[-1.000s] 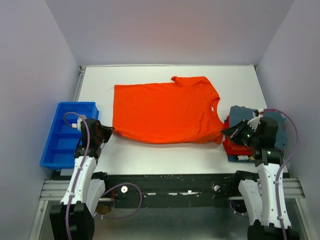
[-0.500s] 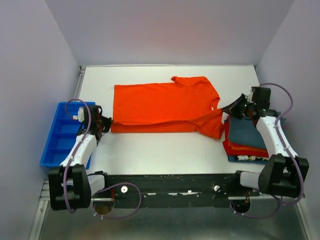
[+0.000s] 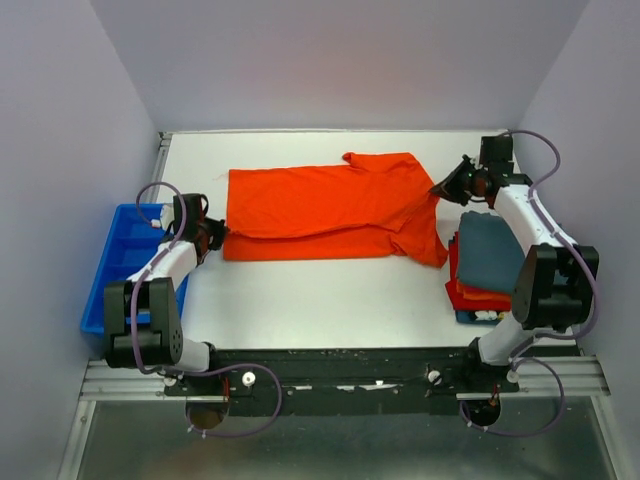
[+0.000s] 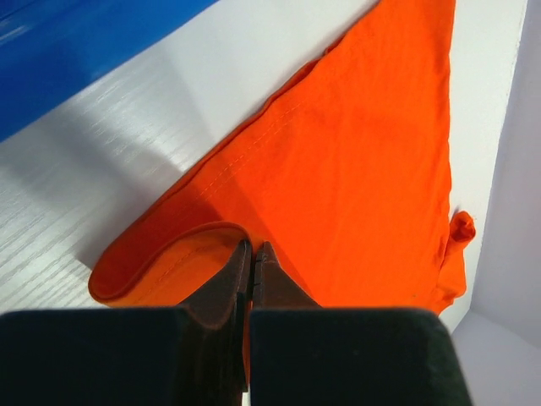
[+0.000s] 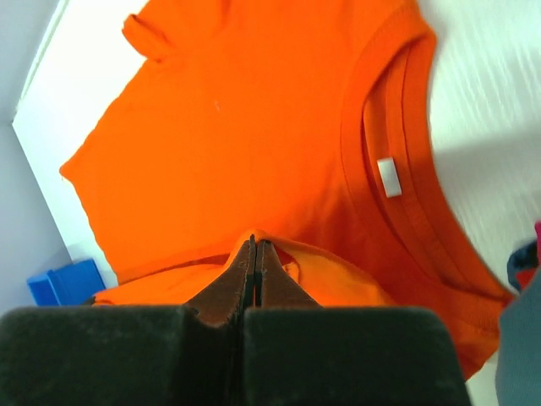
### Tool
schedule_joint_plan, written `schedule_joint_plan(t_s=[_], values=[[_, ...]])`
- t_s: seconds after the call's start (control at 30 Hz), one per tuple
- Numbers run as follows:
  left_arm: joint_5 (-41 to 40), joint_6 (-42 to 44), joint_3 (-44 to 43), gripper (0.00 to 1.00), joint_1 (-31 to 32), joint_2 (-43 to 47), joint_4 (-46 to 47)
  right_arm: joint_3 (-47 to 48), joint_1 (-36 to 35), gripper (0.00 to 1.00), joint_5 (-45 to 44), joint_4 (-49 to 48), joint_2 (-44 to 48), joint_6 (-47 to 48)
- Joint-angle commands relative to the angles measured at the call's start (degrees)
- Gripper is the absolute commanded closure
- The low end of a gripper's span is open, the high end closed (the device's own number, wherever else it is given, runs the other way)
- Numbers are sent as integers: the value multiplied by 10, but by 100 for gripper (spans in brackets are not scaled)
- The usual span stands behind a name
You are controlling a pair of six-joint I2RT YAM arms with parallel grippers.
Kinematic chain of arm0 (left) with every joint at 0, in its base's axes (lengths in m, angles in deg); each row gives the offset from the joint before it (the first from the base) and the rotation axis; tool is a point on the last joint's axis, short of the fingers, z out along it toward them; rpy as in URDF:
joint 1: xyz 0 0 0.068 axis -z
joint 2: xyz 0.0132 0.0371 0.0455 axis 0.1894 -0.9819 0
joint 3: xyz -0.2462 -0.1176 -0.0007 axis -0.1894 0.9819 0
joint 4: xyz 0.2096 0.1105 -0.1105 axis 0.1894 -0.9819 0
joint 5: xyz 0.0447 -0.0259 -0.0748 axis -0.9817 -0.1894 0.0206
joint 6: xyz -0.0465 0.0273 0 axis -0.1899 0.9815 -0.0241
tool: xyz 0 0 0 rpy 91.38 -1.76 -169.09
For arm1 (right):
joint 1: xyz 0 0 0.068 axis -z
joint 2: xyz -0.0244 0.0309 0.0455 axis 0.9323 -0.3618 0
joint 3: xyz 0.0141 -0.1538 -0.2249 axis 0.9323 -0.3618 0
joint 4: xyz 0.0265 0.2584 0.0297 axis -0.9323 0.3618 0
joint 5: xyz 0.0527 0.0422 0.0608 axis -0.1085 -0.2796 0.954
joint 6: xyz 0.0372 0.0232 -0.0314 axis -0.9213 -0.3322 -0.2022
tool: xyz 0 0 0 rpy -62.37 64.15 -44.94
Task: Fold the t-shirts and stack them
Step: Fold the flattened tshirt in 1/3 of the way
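Observation:
The bright orange-red t-shirt (image 3: 330, 210) lies across the middle of the white table, its near edge folded up over its body. My left gripper (image 3: 218, 234) is shut on the shirt's near-left hem corner (image 4: 203, 254). My right gripper (image 3: 440, 187) is shut on the shirt's near-right edge (image 5: 279, 254), close to the collar (image 5: 397, 161) with its white label. A stack of folded shirts (image 3: 490, 260), dark teal on top and red beneath, sits at the right edge of the table.
A rigid blue plastic bin (image 3: 115, 280) stands on the table's left edge, beside my left arm; it shows in the left wrist view (image 4: 84, 42) too. Grey walls close in the back and both sides.
Both grippers have carried the shirt's near edge away from the arms and over the shirt, so the cloth now lies folded lengthwise. Both arms have stretched farther back.

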State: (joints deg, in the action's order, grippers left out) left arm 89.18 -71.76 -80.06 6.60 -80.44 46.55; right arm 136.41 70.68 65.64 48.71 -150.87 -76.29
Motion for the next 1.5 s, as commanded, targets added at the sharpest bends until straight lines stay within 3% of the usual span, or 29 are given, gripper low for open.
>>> schedule_joint_plan(t_s=[0.0, 0.43, 1.47], values=[[-18, 12, -56, 100, 0, -29, -8, 71, 1, 99, -33, 43, -47, 40], [9, 16, -83, 100, 0, -99, 15, 150, 2, 99, -4, 62, -123, 64], [-20, 6, -88, 100, 0, -94, -3, 364, -79, 99, 3, 154, -275, 134]])
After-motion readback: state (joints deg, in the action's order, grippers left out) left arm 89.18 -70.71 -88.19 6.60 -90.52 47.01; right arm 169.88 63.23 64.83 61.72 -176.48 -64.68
